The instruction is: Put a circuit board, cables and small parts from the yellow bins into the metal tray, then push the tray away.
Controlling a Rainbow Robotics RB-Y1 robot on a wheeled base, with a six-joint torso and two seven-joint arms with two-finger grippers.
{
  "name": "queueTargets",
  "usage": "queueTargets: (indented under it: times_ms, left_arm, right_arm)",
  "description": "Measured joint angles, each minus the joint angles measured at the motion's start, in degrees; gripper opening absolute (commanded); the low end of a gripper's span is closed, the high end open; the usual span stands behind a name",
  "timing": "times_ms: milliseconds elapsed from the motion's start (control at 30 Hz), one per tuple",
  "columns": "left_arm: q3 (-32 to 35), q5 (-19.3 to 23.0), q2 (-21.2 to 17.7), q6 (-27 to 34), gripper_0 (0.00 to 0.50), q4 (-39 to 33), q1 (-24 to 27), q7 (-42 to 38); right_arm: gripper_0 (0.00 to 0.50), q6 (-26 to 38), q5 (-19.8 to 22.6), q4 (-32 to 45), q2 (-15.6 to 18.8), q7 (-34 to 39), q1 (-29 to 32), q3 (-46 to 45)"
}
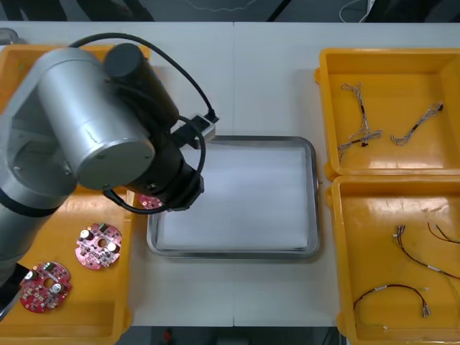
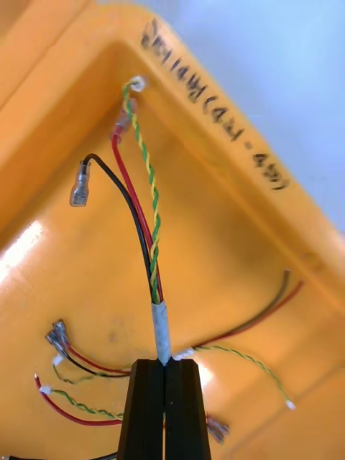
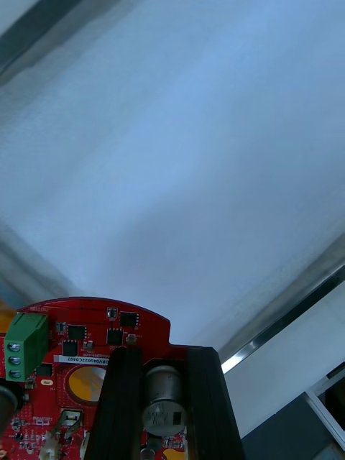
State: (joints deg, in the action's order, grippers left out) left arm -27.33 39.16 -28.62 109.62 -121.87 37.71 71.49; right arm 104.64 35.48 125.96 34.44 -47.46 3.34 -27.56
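Circuit board delivery is the step in hand. The robot's left tool [image 3: 165, 356] grips a round red circuit board [image 3: 93, 338], with its black fingers clamped either side of a small metal can on the board. It holds the board at the left rim of the metal tray [image 1: 314, 194], whose white inside has nothing in it yet. Two more boards [image 1: 99, 246] lie in the yellow bin [image 1: 108, 316] left of the tray.

The likely next move is to bring the board down over the tray's floor, clear of the rim, and open the fingers.

The right tool [image 2: 165, 366] is closed on the taped end of a cable bundle [image 2: 147, 215] made up of a twisted green-and-yellow pair, a red lead and a black lead. The bundle is lifted above the floor of another yellow bin [image 2: 237, 237], where more cables lie. The bundle looks due for the tray next.

Black handwriting runs along that bin's rim, ending in bracketed digits that cannot be read with certainty. A white printed strip beside the board's green terminal block [image 3: 25, 345] is too small to read.
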Motion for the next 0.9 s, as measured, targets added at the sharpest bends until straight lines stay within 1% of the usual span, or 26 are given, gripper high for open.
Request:
queueTargets:
  times_ms: [133,200,433,500,600,633,733,767,800,833,867,900]
  left_arm:
    - [-4.3,-2.0,2.1,0.0,0.001,4.9,1.1,0.0]
    - [-6.3,-3.1,2.7,-0.5,0.0,6.9,1.4,0.0]
    - [-11.6,-5.2,3.7,-6.2,0.002,12.6,1.5,0.0]
    - [-12.7,-5.9,3.9,-7.5,0.001,13.6,1.5,0.0]
    - [-14.2,-7.0,4.0,-9.1,0.001,14.6,1.5,0.0]
    - [-14.6,-7.2,4.0,-9.4,0.002,14.8,1.5,-0.1]
    - [-15.3,-7.4,4.0,-10.5,0.007,15.4,1.5,-0.1]
    - [-15.4,-7.4,4.0,-11.0,0.033,15.7,1.5,-0.1]
    - [-15.5,-7.4,4.0,-11.4,0.16,16.1,1.5,-0.2]
    - [-15.5,-7.4,4.0,-11.8,0.241,16.3,1.5,-0.2]
    - [-15.5,-7.4,4.0,-11.9,0.387,16.4,1.5,-0.2]
    - [-15.5,-7.4,4.0,-12.1,0.452,16.5,1.5,-0.2]
  right_arm:
    - [0.0,4.4,2.9,1.8,2.4,-0.1,-0.5,-0.4]
    - [0.0,4.9,5.0,2.5,3.7,-0.5,-0.9,-0.4]
    - [0.0,4.9,13.0,5.9,7.6,-1.5,-1.4,-0.4]
    - [0.0,4.9,14.7,6.8,8.7,-5.0,-1.4,-0.4]
    - [0.0,4.9,17.5,7.9,10.7,-15.4,-1.4,-0.4]
    - [0.0,4.9,18.2,8.2,11.3,-17.5,-1.4,-0.4]
    - [0.0,4.9,19.9,9.7,13.0,-18.8,-1.4,-0.4]
    - [0.0,4.9,20.2,10.5,13.5,-18.8,-1.4,-0.4]
    - [0.0,4.9,20.4,11.5,13.8,-19.2,-1.4,-0.4]
    - [0.0,4.9,20.5,12.4,14.2,-20.0,-1.4,-0.3]
    - [0.0,5.0,20.6,13.6,14.5,-21.9,-1.4,-0.3]
    - [0.0,5.0,20.8,14.4,14.7,-24.0,-1.5,-0.3]
